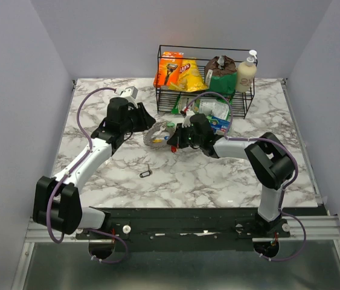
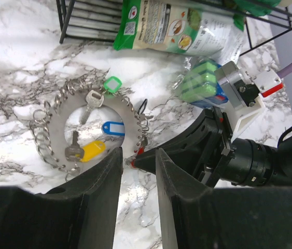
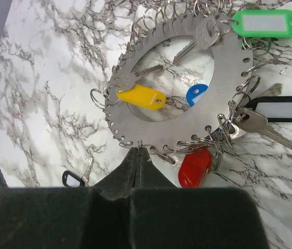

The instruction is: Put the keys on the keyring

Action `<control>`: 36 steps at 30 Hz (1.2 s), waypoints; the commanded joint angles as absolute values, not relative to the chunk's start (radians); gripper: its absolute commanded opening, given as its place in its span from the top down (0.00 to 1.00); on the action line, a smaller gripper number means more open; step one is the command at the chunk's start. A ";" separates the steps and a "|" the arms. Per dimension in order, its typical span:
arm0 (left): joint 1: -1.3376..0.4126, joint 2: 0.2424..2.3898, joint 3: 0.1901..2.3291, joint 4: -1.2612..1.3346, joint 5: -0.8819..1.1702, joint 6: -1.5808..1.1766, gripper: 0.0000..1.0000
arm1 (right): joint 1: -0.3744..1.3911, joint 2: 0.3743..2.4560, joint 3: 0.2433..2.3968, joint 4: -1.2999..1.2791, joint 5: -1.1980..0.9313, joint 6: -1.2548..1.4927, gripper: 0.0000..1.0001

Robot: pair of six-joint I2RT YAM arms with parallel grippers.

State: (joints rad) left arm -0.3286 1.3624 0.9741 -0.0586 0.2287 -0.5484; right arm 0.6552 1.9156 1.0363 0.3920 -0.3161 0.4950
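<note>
Flat silver metal keyring fringed with small loops lies on white marble tabletop; black right gripper, jaws pressed together, touches its near rim; yellow-headed silver key hangs inside.

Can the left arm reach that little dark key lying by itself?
Probably yes: the dark key lies on the table near the left arm, nothing covering it; the left tool is open.

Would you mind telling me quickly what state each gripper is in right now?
Left gripper: open, holding nothing.
Right gripper: shut on the keyring, at its rim.
</note>
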 commanded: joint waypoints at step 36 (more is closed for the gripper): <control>-0.330 1.124 0.943 0.049 0.486 -0.482 0.13 | 0.655 1.358 1.040 0.003 -0.465 0.009 0.99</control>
State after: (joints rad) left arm -0.3286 1.1313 0.9894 -0.0628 0.3588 -0.4637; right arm 0.6552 1.3865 0.9688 0.0517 -0.4179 0.0586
